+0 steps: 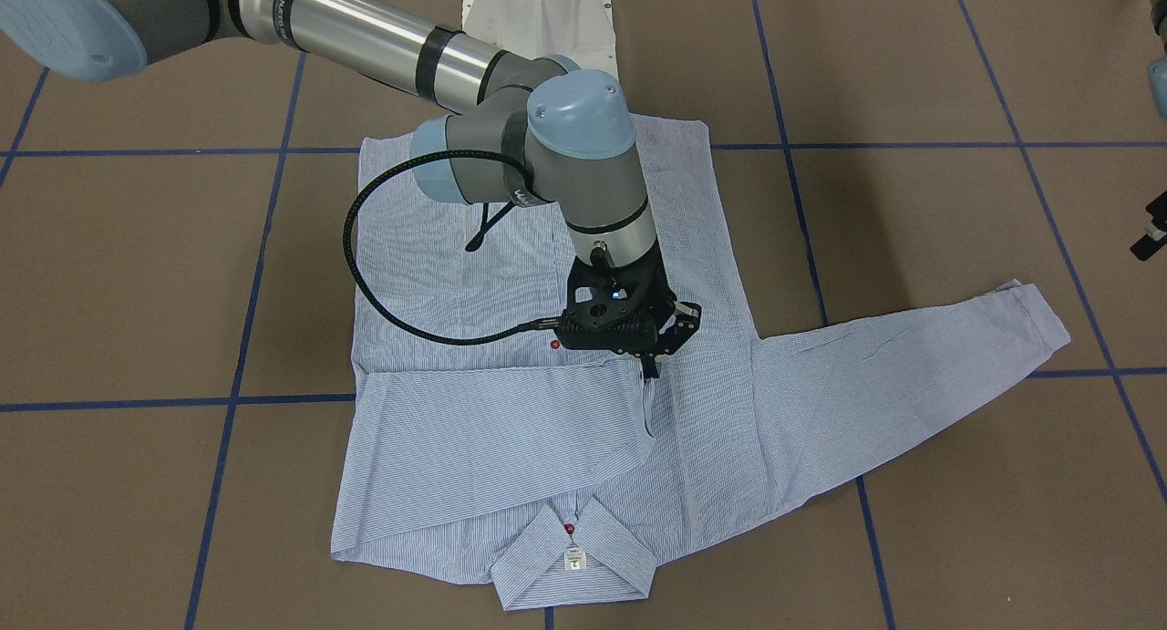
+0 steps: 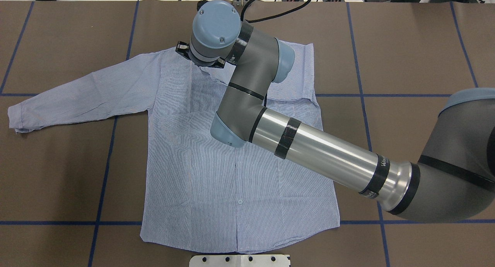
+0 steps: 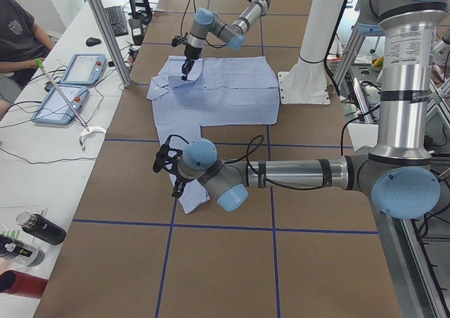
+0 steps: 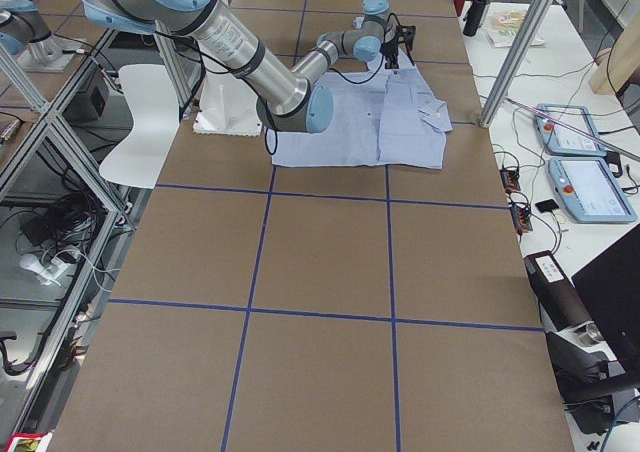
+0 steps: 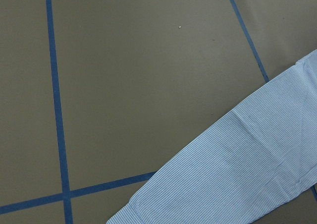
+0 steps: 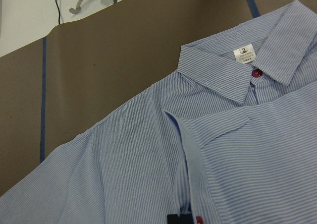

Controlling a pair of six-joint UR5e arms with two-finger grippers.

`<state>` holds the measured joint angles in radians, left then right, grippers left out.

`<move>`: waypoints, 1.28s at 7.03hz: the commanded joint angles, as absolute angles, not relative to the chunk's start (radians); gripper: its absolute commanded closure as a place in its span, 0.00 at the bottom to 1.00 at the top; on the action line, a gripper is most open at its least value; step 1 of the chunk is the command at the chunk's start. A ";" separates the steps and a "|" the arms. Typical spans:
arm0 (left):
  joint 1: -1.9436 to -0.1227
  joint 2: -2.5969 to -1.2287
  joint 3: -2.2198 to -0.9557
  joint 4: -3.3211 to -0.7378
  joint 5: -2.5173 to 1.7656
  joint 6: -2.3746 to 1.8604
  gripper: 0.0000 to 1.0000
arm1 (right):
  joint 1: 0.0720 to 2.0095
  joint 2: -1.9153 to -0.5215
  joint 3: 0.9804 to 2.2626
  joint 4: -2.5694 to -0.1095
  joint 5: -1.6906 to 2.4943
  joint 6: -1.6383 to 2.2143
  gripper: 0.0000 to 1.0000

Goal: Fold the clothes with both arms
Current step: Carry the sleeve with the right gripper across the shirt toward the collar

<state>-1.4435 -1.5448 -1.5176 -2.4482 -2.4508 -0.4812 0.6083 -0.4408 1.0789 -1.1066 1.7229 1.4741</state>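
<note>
Right claw (image 1: 649, 367) pinched tight on the shirt (image 1: 410, 265) sleeve's cuff (image 1: 648, 407), directly under its tips; left claw (image 3: 169, 167) gap can't be made out

1. A robotics lab: the left arm (image 3: 302, 172) and the right arm (image 4: 250, 57), grey industrial machines with blue joint caps, reach over a large table (image 4: 330, 372) with a white pedestal (image 3: 306, 86) at its edge.
2. Blue tape (image 4: 389, 242) marks the brown tabletop into a grid.
3. Aluminium posts (image 3: 105, 29) frame the bench.
4. A white side desk (image 3: 28, 163) carries two teach pendants (image 3: 83, 68) and a keyboard (image 3: 116, 19).
5. A person (image 3: 17, 29) sits at that desk.
</note>
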 commanded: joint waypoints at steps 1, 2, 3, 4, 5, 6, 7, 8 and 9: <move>-1.443 -1.545 -1.519 -2.448 -2.451 -0.482 0.00 | 0.604 -0.407 1.051 -1.104 1.714 1.474 1.00; -1.443 -1.545 -1.520 -2.448 -2.450 -0.482 0.00 | 0.600 -0.394 1.028 -1.077 1.707 1.474 1.00; -1.443 -1.545 -1.523 -2.448 -2.450 -0.482 0.00 | 0.598 -0.390 1.022 -1.068 1.698 1.476 1.00; -1.443 -1.545 -1.525 -2.448 -2.451 -0.482 0.00 | 0.598 -0.390 1.022 -1.066 1.697 1.474 1.00; -1.443 -1.545 -1.525 -2.448 -2.450 -0.482 0.00 | 0.597 -0.390 1.019 -1.055 1.695 1.474 0.49; -1.442 -1.545 -1.525 -2.448 -2.451 -0.482 0.00 | 0.589 -0.388 1.016 -1.052 1.677 1.474 0.03; -1.442 -1.546 -1.523 -2.448 -2.448 -0.483 0.00 | 0.581 -0.382 1.014 -1.049 1.658 1.476 0.01; -1.440 -1.546 -1.519 -2.448 -2.441 -0.483 0.00 | 0.577 -0.376 1.014 -1.051 1.657 1.505 0.01; -1.430 -1.549 -1.520 -2.451 -2.439 -0.480 0.00 | 0.572 -0.374 1.020 -1.055 1.657 1.599 0.00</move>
<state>-1.4385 -1.5469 -1.5206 -2.4490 -2.4430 -0.4824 0.5783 -0.3781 1.0156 -1.0518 1.6599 1.5165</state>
